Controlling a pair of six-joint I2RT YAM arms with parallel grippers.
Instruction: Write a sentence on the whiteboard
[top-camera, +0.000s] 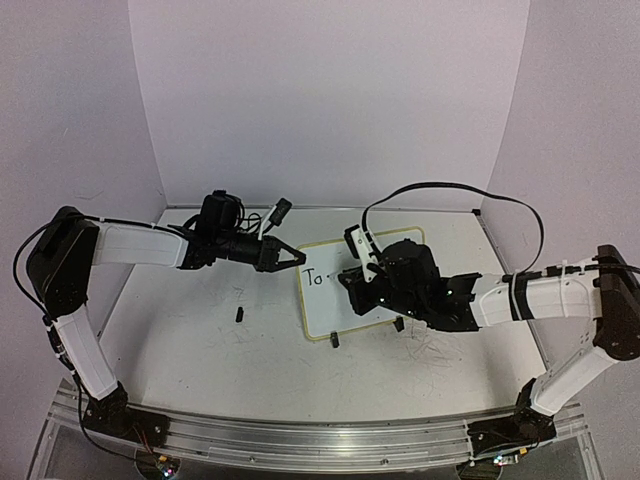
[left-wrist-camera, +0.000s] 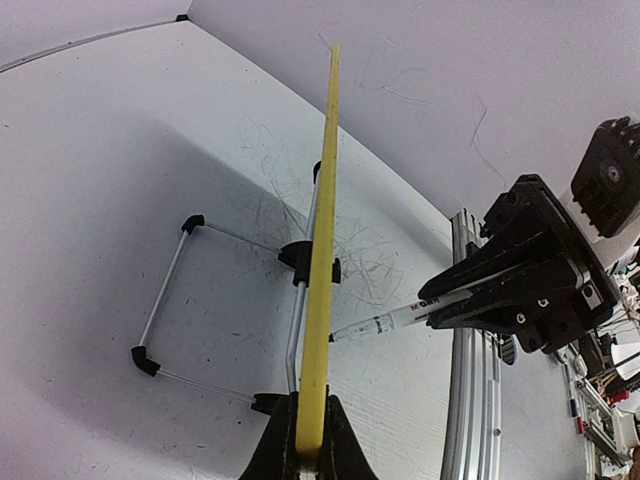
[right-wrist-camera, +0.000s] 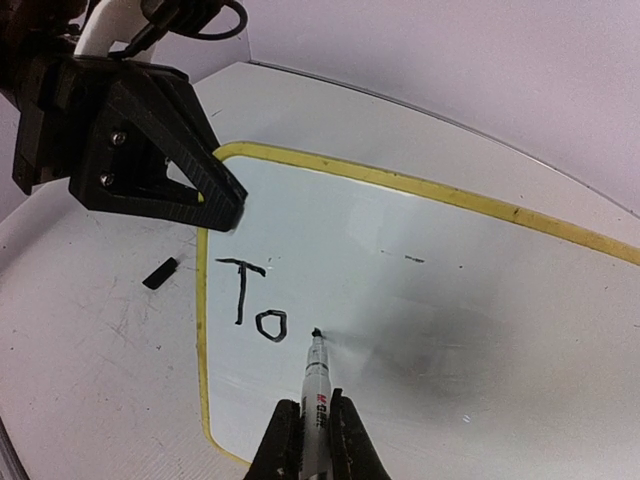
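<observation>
Right gripper (right-wrist-camera: 310, 435), closest to us, was pinched shut on a white-barrelled black-tipped marker pen (right-wrist-camera: 318, 372); we saw its tip on the small white yellow-rimmed whiteboard (right-wrist-camera: 430, 270), just right of the black handwritten "To" (right-wrist-camera: 256, 306). Left gripper (left-wrist-camera: 310, 440) was clamped on the board's yellow rim near its upper-left corner.

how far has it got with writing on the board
Done: only the black handwritten letters "To" stand at the left of the small white yellow-rimmed board. In hand: the right hand grips a white marker pen, tip at the board just right of the "o"; the left hand clamps the board's rim. Left: the rest of the sentence; most of the board is blank.
</observation>
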